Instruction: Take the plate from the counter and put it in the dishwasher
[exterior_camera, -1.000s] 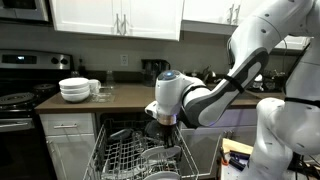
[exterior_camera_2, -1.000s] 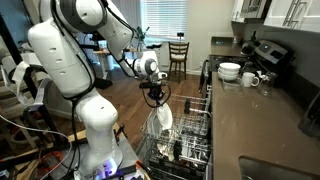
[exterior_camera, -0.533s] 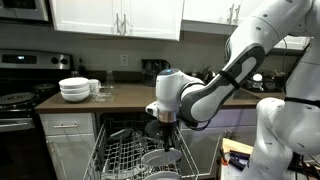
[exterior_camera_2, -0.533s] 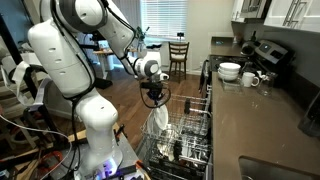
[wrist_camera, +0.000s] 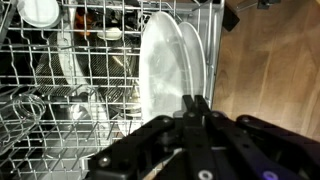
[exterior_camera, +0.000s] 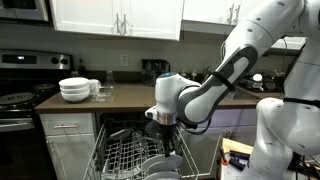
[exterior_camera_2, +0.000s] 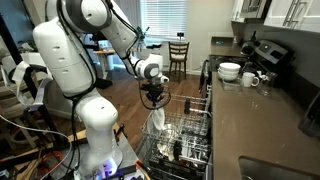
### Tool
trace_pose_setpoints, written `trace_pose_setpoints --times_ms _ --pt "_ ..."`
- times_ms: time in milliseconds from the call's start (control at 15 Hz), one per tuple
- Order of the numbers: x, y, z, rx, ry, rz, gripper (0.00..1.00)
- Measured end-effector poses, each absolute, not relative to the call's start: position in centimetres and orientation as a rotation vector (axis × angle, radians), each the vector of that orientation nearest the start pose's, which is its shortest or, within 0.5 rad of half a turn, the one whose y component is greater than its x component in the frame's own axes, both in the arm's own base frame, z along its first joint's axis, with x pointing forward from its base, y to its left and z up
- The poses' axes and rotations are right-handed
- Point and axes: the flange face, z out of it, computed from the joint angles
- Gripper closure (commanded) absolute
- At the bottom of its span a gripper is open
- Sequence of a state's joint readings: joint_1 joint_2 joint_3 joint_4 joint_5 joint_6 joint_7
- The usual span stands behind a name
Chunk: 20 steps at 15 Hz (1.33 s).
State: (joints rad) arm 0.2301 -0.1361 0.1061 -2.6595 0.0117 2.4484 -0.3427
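Note:
My gripper (exterior_camera_2: 153,100) hangs over the open dishwasher and is shut on the top edge of the white plate (exterior_camera_2: 157,124), which stands upright. In the wrist view the plate (wrist_camera: 160,65) fills the middle, down among the grey wire racks (wrist_camera: 40,100), with my black fingers (wrist_camera: 192,108) pinched together on its rim. In an exterior view my gripper (exterior_camera: 165,126) is low over the rack (exterior_camera: 125,155) and the plate (exterior_camera: 160,158) shows white just beneath it. The dark brown counter (exterior_camera: 130,97) lies behind.
A stack of white bowls (exterior_camera: 74,89) and a cup (exterior_camera: 95,88) stand on the counter (exterior_camera_2: 260,120). The black stove (exterior_camera: 20,100) lies at one end. Other dishes (wrist_camera: 40,12) sit in the rack. The robot's white base (exterior_camera_2: 95,130) stands beside the dishwasher door.
My gripper has come down a little with the plate, lowering it further into the dishwasher rack. Nothing on the counter has moved.

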Motion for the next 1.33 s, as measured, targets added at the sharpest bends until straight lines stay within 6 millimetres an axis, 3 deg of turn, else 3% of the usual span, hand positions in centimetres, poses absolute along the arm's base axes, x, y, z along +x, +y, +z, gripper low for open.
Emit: trace_pose_setpoints --times_ms 667,1333 --pt "39.3 12.5 23.9 -2.928 -1.105 0.124 0.99" --pt "39.8 11.2 22.4 -2.87 -1.077 0.113 0.99"
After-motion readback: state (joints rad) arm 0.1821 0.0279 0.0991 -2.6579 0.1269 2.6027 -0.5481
